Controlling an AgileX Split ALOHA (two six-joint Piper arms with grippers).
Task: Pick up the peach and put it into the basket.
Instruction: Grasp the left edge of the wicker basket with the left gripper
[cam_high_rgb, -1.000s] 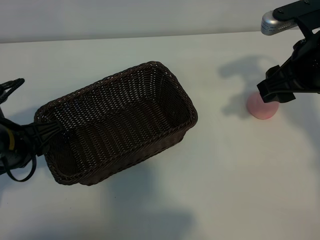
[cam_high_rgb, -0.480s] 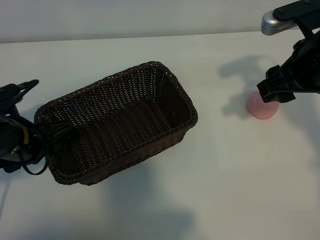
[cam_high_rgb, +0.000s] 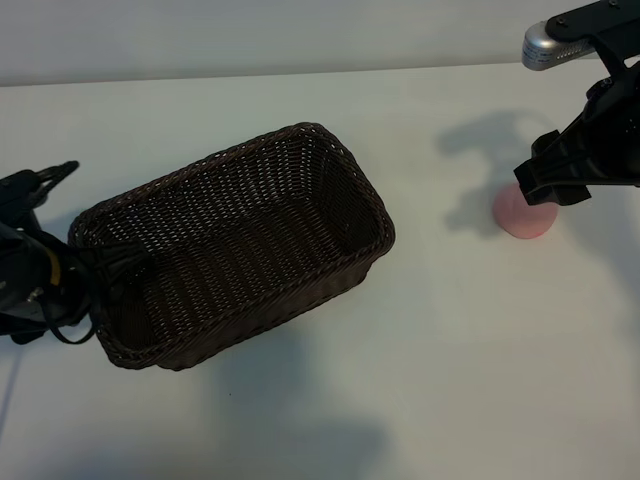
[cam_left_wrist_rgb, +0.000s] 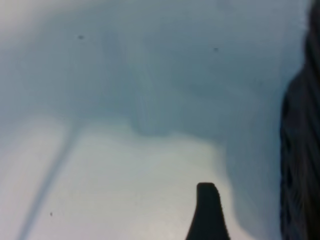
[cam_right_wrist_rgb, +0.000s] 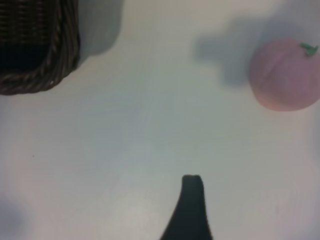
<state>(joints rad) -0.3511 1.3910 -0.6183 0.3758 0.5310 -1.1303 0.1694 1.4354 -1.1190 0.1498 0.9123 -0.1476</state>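
A pale pink peach (cam_high_rgb: 522, 216) sits on the white table (cam_high_rgb: 450, 350), half hidden beneath the right gripper (cam_high_rgb: 552, 185), which hangs well above it with its jaws spread wide and nothing between them. From that gripper's own camera the fruit (cam_right_wrist_rgb: 284, 75) lies off to one side of the single visible finger (cam_right_wrist_rgb: 189, 205) rather than squarely ahead of it, its small green stem (cam_right_wrist_rgb: 309, 49) pointing away. The dark woven basket (cam_high_rgb: 235, 245) stands empty well away from this gripper, toward the other arm, its braided corner (cam_right_wrist_rgb: 37, 47) just showing in the wrist picture.

The left gripper (cam_high_rgb: 110, 268) rests at the basket's near end, low against the rim and also open, holding nothing; its camera shows mostly bare table and a strip of wicker wall (cam_left_wrist_rgb: 300, 150) beside one fingertip (cam_left_wrist_rgb: 207, 210).

The pick-up appears not yet made. The chief risk lies in the offset: if the right gripper descends as it stands, one finger could land on the peach's shoulder and roll the round fruit across the smooth table instead of straddling it. A grip too near the top could also let it squirt free on the lift. At the far end, the left gripper, so close to the wicker, could nudge the basket and shift the drop target.
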